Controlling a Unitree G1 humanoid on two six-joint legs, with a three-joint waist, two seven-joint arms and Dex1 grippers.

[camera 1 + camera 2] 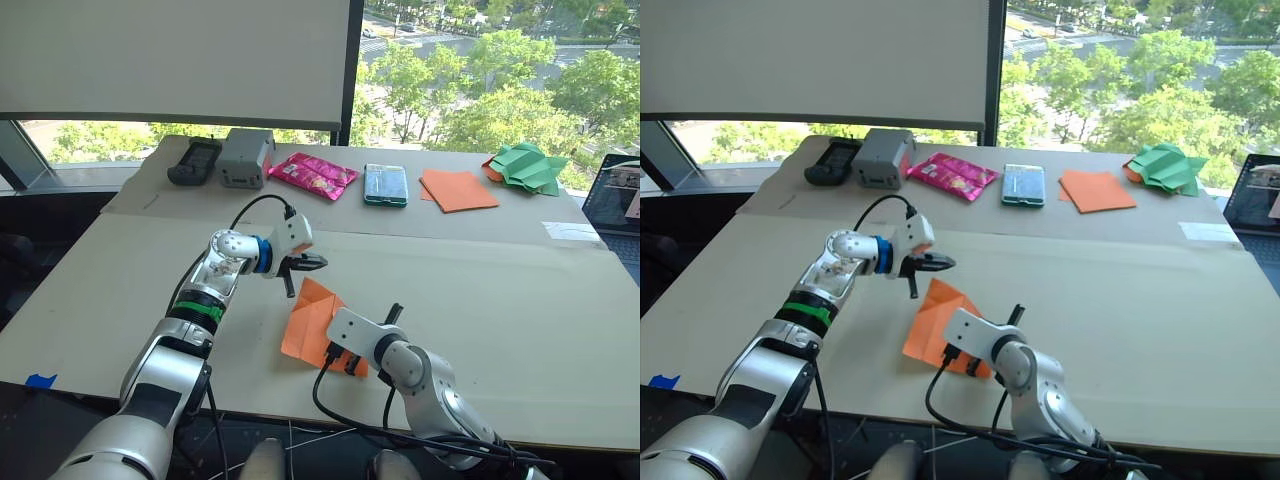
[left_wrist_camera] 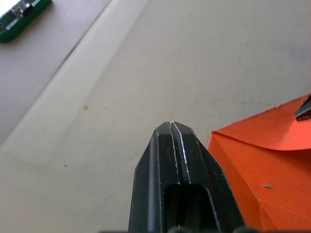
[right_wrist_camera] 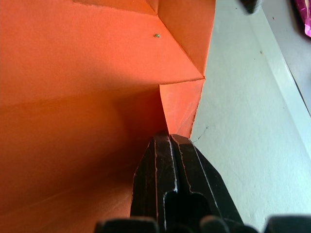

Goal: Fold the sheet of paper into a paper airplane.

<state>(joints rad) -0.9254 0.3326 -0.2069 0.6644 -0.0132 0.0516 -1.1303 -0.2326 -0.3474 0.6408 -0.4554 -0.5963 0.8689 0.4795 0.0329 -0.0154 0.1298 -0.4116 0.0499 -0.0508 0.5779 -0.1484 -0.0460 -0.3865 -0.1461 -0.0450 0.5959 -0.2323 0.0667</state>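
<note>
Left eye view, sheet of paper (image 1: 312, 322): lay partly folded on the near part of the table (image 1: 500, 300), between the two grippers, far corner turned in to a point.
Left gripper (image 1: 300, 272): hovered just beyond the far corner of the sheet, apart from it; in the left wrist view, fingers (image 2: 167, 160) pressed together with nothing between them, orange fold just beside the tips.
Right gripper (image 1: 350, 362): sat at the right edge of the sheet; in the right wrist view, fingers (image 3: 167, 160) closed tight, tips at the edge of a folded flap; grip on the paper could not be confirmed.
Far strip of table: carried a black device (image 1: 195, 161), grey box (image 1: 246, 157), pink packet (image 1: 313, 175), green packet (image 1: 386, 185), stack of orange sheets (image 1: 458, 189) and crumpled green paper (image 1: 527, 166), all well apart from the work.
Right edge: laptop (image 1: 620, 200) partly in view.
</note>
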